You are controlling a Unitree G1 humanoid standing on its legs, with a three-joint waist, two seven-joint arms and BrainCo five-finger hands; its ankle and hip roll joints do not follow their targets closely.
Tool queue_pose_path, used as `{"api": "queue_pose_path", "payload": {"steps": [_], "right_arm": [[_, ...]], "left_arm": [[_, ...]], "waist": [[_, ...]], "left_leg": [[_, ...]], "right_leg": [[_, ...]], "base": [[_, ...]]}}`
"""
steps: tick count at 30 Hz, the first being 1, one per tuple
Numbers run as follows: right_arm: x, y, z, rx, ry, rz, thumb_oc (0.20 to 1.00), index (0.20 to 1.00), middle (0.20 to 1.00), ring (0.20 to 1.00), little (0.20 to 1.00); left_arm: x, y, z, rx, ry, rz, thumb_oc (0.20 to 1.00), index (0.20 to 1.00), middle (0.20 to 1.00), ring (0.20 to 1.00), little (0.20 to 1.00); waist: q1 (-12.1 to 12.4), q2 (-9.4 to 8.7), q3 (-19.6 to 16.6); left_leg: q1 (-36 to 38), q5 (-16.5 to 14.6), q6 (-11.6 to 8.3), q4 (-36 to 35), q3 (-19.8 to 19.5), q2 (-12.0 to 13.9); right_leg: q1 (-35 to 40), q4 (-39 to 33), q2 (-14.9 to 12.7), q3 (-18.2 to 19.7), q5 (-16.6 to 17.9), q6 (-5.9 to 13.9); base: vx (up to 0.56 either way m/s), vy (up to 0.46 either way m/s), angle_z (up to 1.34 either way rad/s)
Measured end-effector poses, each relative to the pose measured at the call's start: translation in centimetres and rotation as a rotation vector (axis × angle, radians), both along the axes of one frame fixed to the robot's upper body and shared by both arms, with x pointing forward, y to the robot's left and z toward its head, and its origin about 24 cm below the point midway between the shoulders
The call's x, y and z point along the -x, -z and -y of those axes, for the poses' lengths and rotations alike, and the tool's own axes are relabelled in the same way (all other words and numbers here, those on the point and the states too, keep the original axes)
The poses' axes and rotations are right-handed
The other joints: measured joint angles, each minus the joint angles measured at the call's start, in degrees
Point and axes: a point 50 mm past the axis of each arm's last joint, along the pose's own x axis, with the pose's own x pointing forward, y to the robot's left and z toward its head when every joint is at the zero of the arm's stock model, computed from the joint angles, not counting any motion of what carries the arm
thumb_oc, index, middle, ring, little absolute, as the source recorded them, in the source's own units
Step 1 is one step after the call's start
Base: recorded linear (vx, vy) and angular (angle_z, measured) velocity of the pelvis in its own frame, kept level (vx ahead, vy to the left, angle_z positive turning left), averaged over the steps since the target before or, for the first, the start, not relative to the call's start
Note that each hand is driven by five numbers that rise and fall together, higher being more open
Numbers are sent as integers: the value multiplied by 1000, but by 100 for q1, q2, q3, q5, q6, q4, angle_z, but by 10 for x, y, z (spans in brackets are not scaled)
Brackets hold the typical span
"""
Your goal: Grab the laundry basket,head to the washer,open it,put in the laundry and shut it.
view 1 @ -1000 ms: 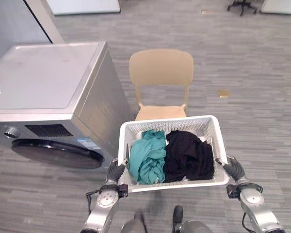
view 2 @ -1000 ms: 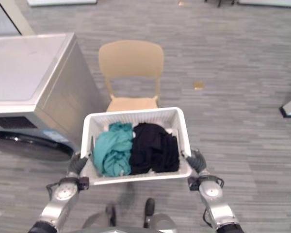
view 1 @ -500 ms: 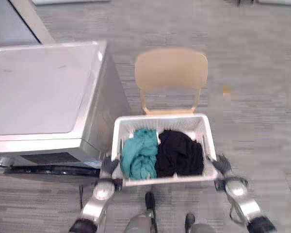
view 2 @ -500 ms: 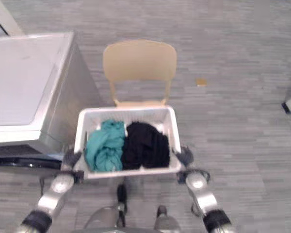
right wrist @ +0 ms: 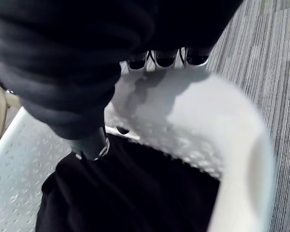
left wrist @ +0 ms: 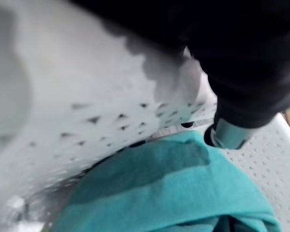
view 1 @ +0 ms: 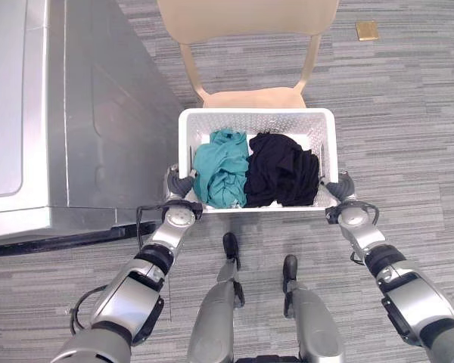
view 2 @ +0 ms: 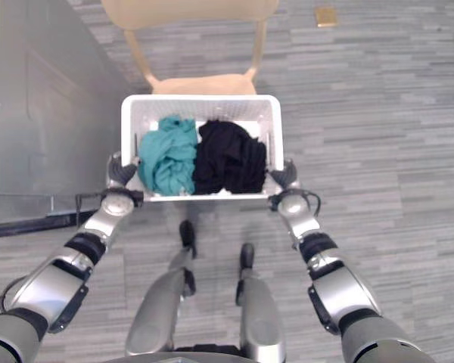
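Observation:
I hold a white perforated laundry basket [view 1: 257, 115] by its two short sides, over the seat of a chair. A teal cloth [view 1: 221, 166] lies in its left half and a black cloth [view 1: 284, 168] in its right half. My left hand [view 1: 180, 184] is starting to open at the left rim, and its thumb [left wrist: 229, 133] reaches inside above the teal cloth [left wrist: 174, 188]. At the right rim my right hand [view 1: 340, 185] is starting to open too, with its fingers [right wrist: 164, 60] curled over the edge and the thumb [right wrist: 89, 145] inside by the black cloth [right wrist: 135, 193]. The silver washer [view 1: 76, 121] stands directly to my left.
A tan chair [view 1: 251, 97] stands with its seat under the basket and its backrest behind the far rim. The washer's side wall is close to my left arm. Grey striped floor [view 1: 408, 113] stretches to the right, with a small tan tile [view 1: 367, 30] on it.
The whole view has swung down and closer, so the camera moved. The basket now sits nearer the chair seat and beside the washer's side. Both hands are starting to open.

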Motion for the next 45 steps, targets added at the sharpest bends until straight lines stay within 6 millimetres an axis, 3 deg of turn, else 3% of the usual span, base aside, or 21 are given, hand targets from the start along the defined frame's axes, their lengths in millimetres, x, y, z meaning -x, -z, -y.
{"api": "queue_pose_path", "payload": {"steps": [2, 3, 4, 7, 11, 16, 20, 24, 27, 28, 32, 34, 35, 36, 37, 38, 39, 40, 41, 42, 45], "right_arm": [[5, 5, -1, -14, -13, -2, 1000, 1000, 1000, 1000, 1000], [7, 4, -1, -32, -14, 14, 1000, 1000, 1000, 1000, 1000], [10, 6, -3, -46, -24, 18, 1000, 1000, 1000, 1000, 1000], [26, 21, -2, -76, -43, -4, 1000, 1000, 1000, 1000, 1000], [46, 29, 9, -136, -44, 3, 1000, 1000, 1000, 1000, 1000], [63, 24, 34, -130, -37, 41, 1000, 1000, 1000, 1000, 1000], [108, 45, 66, -140, 8, -21, 1000, 1000, 1000, 1000, 1000], [144, 77, 75, -150, 7, -165, 1000, 1000, 1000, 1000, 1000], [159, 94, 71, -184, 0, -245, 1000, 1000, 1000, 1000, 1000], [172, 111, 65, -215, -14, -324, 1000, 1000, 1000, 1000, 1000], [196, 141, 48, -267, -57, -477, 1000, 1000, 1000, 1000, 1000], [203, 150, 42, -287, -64, -527, 1000, 1000, 1000, 1000, 1000], [205, 153, 37, -292, -75, -542, 1000, 1000, 1000, 1000, 1000], [206, 154, 37, -292, -82, -551, 1000, 1000, 1000, 1000, 1000], [204, 154, 33, -296, -98, -552, 1000, 1000, 1000, 1000, 1000], [197, 153, 28, -290, -121, -549, 1000, 1000, 1000, 1000, 1000], [193, 153, 27, -290, -125, -546, 1000, 1000, 1000, 1000, 1000], [186, 150, 21, -306, -131, -523, 1000, 1000, 1000, 1000, 1000], [186, 150, 20, -312, -131, -521, 1000, 1000, 1000, 1000, 1000], [179, 147, 21, -331, -115, -498, 1000, 1000, 1000, 1000, 1000], [177, 144, 27, -354, -72, -477, 1000, 1000, 1000, 1000, 1000]], "left_arm": [[7, 7, 4, 31, 12, 2, 1000, 1000, 1000, 1000, 1000], [12, 8, 5, 57, 15, 19, 1000, 1000, 1000, 1000, 1000], [19, 12, 4, 80, 18, 30, 1000, 1000, 1000, 1000, 1000], [43, 29, 15, 156, 62, 26, 1000, 1000, 1000, 1000, 1000], [63, 42, 12, 204, 94, -2, 1000, 1000, 1000, 1000, 1000], [81, 38, 0, 251, 110, 37, 1000, 1000, 1000, 1000, 1000], [122, 65, -20, 283, 82, -50, 1000, 1000, 1000, 1000, 1000], [163, 95, -27, 310, 69, -193, 1000, 1000, 1000, 1000, 1000], [178, 108, -27, 333, 73, -264, 1000, 1000, 1000, 1000, 1000], [198, 125, -27, 360, 47, -349, 1000, 1000, 1000, 1000, 1000], [229, 156, -26, 402, -15, -525, 1000, 1000, 1000, 1000, 1000], [234, 163, -24, 413, -30, -556, 1000, 1000, 1000, 1000, 1000], [234, 166, -25, 414, -40, -571, 1000, 1000, 1000, 1000, 1000], [228, 166, -24, 413, -38, -568, 1000, 1000, 1000, 1000, 1000], [233, 170, -26, 411, -54, -596, 1000, 1000, 1000, 1000, 1000], [235, 176, -30, 402, -79, -632, 1000, 1000, 1000, 1000, 1000], [233, 177, -31, 397, -87, -635, 1000, 1000, 1000, 1000, 1000], [235, 180, -36, 388, -127, -650, 1000, 1000, 1000, 1000, 1000], [232, 179, -36, 388, -136, -642, 1000, 1000, 1000, 1000, 1000], [226, 177, -35, 390, -139, -622, 1000, 1000, 1000, 1000, 1000], [208, 170, -27, 405, -107, -562, 1000, 1000, 1000, 1000, 1000]], "waist": [[43, 10, 6], [20, 45, 3], [42, 61, -6], [72, 54, -7], [59, 65, -24], [90, 207, -344], [46, 301, -820], [57, 322, -1000], [50, 315, -1019], [81, 327, -1118], [164, 382, -1175], [300, 452, -1189], [367, 468, -1190], [349, 464, -1186], [447, 484, -1202], [496, 325, -1141], [531, 269, -1133], [504, 63, -1123], [452, 65, -1151], [436, 122, -1186], [345, 216, -1245]], "left_leg": [[156, -13, 18, -10, -64, 60], [186, -17, 8, -12, -160, 10], [211, -17, 7, -15, -155, 64], [440, -46, -34, -27, -162, 151], [652, -122, -143, -35, -152, 195], [785, -128, -209, -252, -161, 165], [1034, -122, -213, -267, -287, 79], [1191, -160, -254, -267, -307, 67], [1326, -174, -273, -268, -316, 67], [1380, -201, -305, -268, -330, 68], [1412, -182, -330, -268, -537, 65], [1225, -109, -443, -222, -717, 113], [1081, -26, -599, -145, -858, 102], [1015, -139, -770, -143, -914, 155], [927, -451, -694, -128, -787, 171], [828, -887, -606, 124, -494, 128], [835, -893, -630, 228, -382, 125], [864, -911, -697, 452, -127, 271], [952, -911, -696, 532, -100, 389], [1164, -861, -781, 404, 153, 802], [1225, -845, -801, 269, 1043, 1115]], "right_leg": [[-160, 271, 18, -1, -370, -43], [-26, -212, 40, -32, 19, -145], [78, -336, 99, -84, 163, -174], [357, -437, 197, -111, 185, -196], [600, -507, 250, -106, 182, -205], [706, -616, 243, -128, 183, -205], [1148, -927, 189, -260, 185, -203], [1435, -1123, 204, -319, 186, -204], [1595, -1204, 219, -351, 184, -202], [1719, -1289, 238, -385, 179, -201], [1870, -1329, 336, -558, 165, -206], [1783, -1266, 419, -730, 134, -273], [1715, -1220, 420, -856, 147, -330], [1672, -1236, 370, -956, 142, -414], [1649, -1175, 351, -1150, 193, -486], [1658, -1184, 103, -1393, 248, -519], [1689, -1214, -5, -1443, 292, -506], [1864, -1393, -220, -1712, 374, -416], [1954, -1424, -278, -1856, 381, -400], [2212, -1561, -343, -2254, 450, -278], [2440, -1586, -533, -2891, 537, -134]], "base": [[17, -13, 13], [45, -31, 25], [37, -22, 20], [70, -27, 3], [62, -22, -3], [6, -39, 3], [5, -45, 17], [-13, -32, 10], [5, -33, 7], [-18, -31, 9], [-88, -20, 25], [-140, 5, 41], [-71, 31, 55], [-92, 83, 62], [-56, 191, 80], [-28, 243, 66], [12, 263, 91], [94, 214, 89], [119, 357, 144], [131, 411, 137], [100, 354, 131]]}}
